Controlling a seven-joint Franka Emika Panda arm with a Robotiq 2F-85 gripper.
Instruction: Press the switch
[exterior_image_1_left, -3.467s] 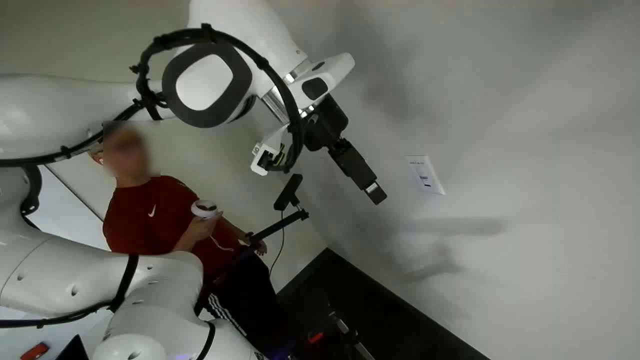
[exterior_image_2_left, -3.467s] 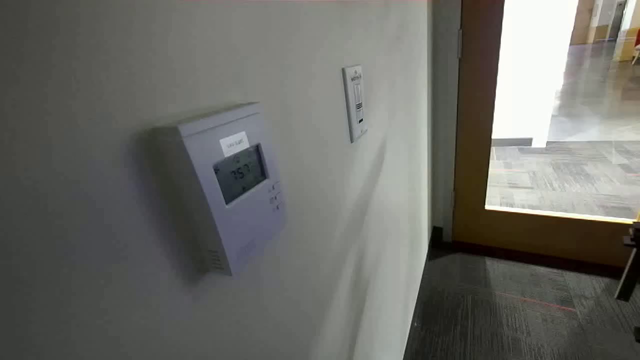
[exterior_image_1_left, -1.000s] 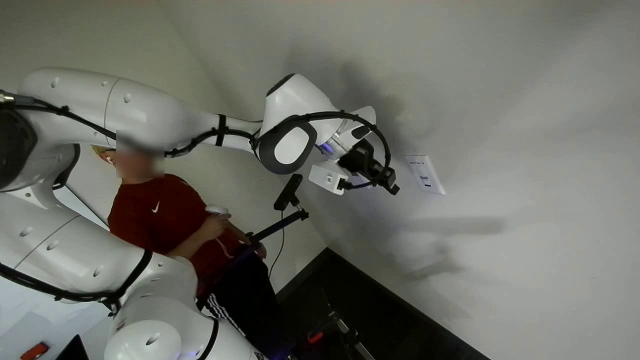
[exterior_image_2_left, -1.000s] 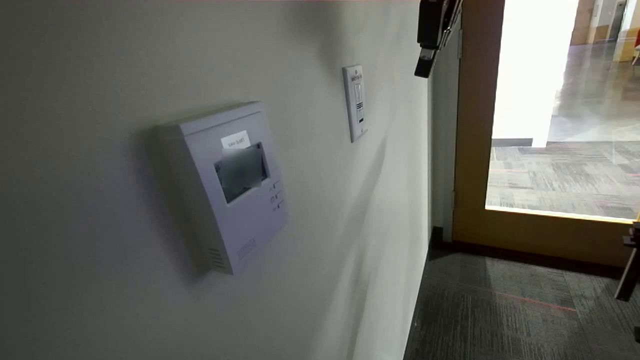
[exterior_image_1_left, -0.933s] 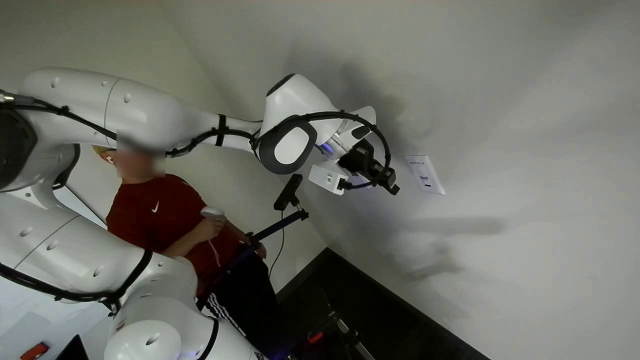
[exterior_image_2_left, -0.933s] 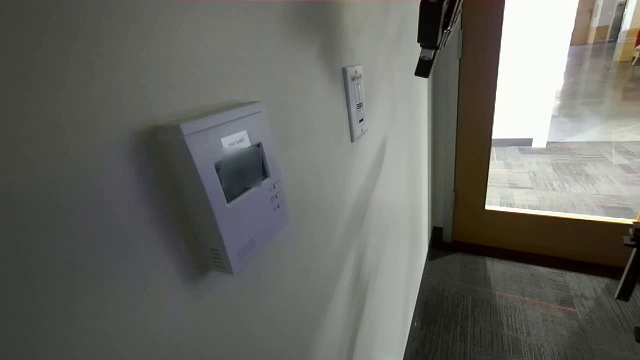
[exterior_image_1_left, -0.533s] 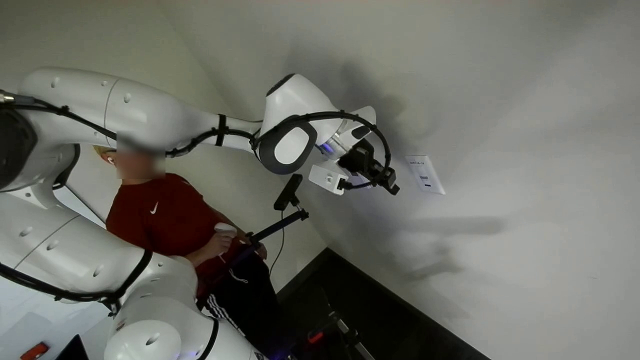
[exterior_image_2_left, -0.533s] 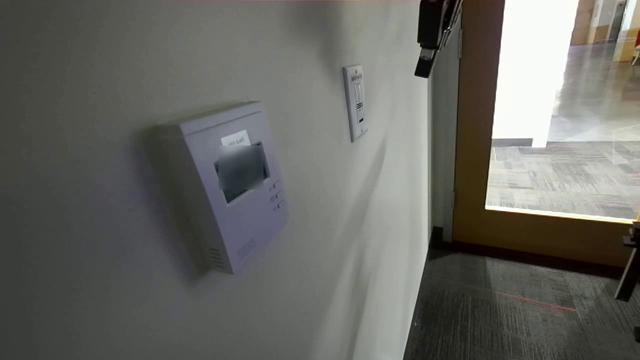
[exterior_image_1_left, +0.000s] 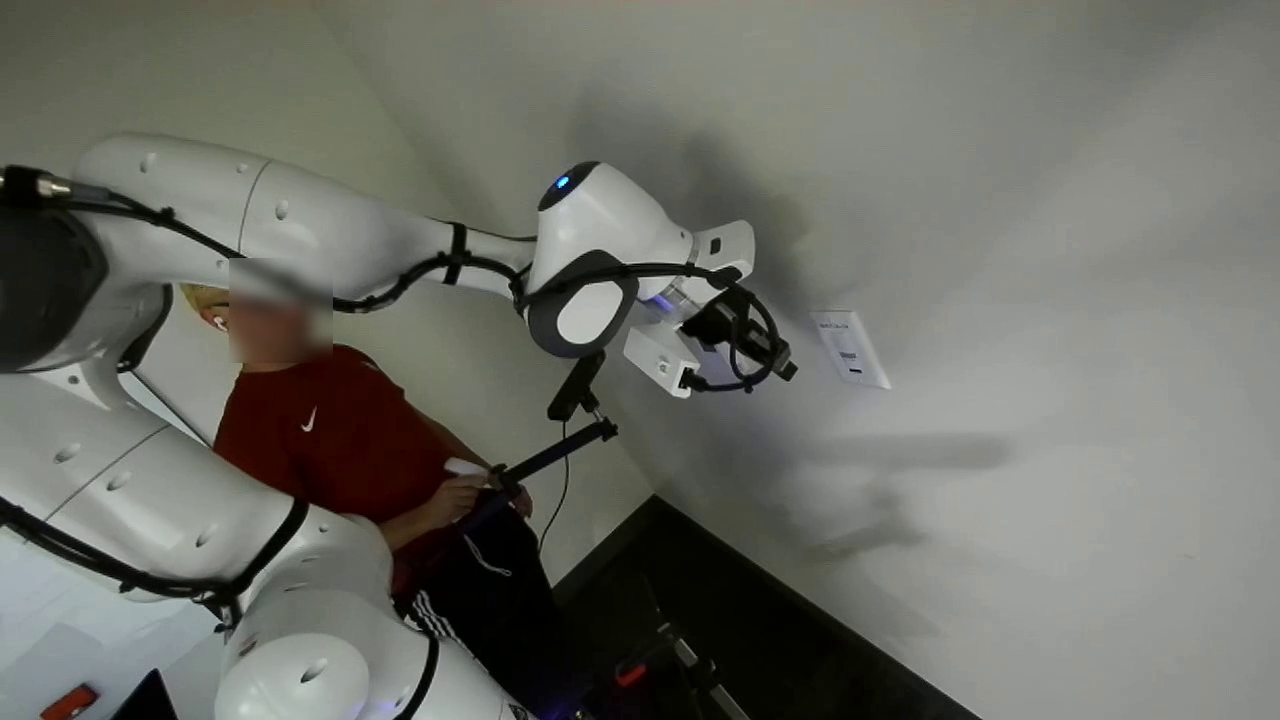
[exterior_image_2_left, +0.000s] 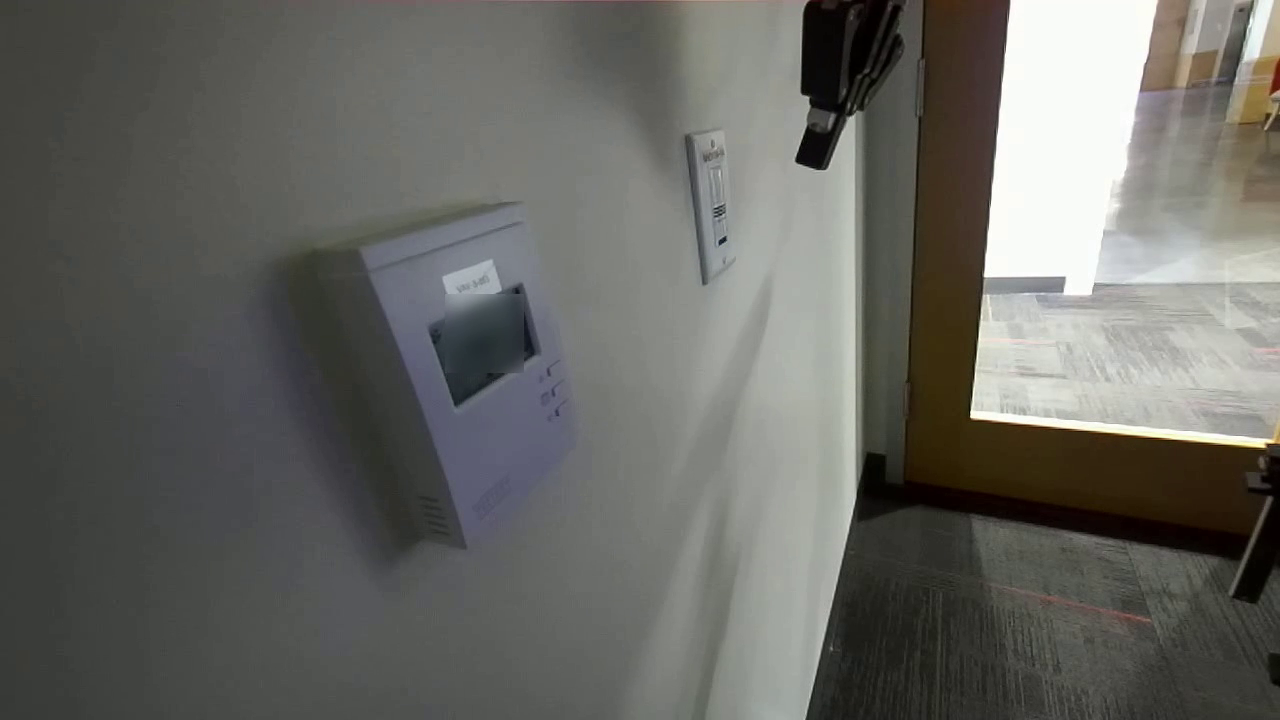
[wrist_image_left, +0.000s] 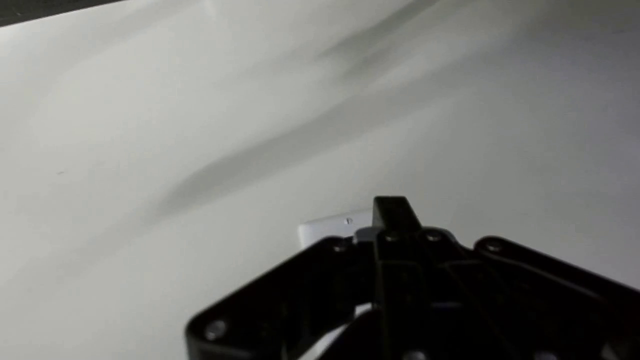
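Observation:
The switch is a small white wall plate in both exterior views (exterior_image_1_left: 851, 348) (exterior_image_2_left: 711, 205), with dark marks down its middle. My black gripper (exterior_image_1_left: 787, 371) points toward the wall, its tip just left of the switch in that picture. In an exterior view the gripper (exterior_image_2_left: 820, 150) hangs to the upper right of the plate, with a gap between. The wrist view shows the gripper (wrist_image_left: 395, 212) with its fingers pressed together and nothing between them. Behind it one end of the switch (wrist_image_left: 325, 229), with a screw, shows; the rest is hidden.
A white thermostat box (exterior_image_2_left: 480, 450) sticks out from the same wall. A person in a red shirt (exterior_image_1_left: 320, 440) stands behind the arm, near a camera on a black stand (exterior_image_1_left: 560, 448). A wooden-framed door (exterior_image_2_left: 940, 300) stands past the wall's end.
Over the last half second my gripper moved slightly toward the switch and the wrist turned a little. A blue light now shows on the arm. Earlier, the gripper entered an exterior view from above.

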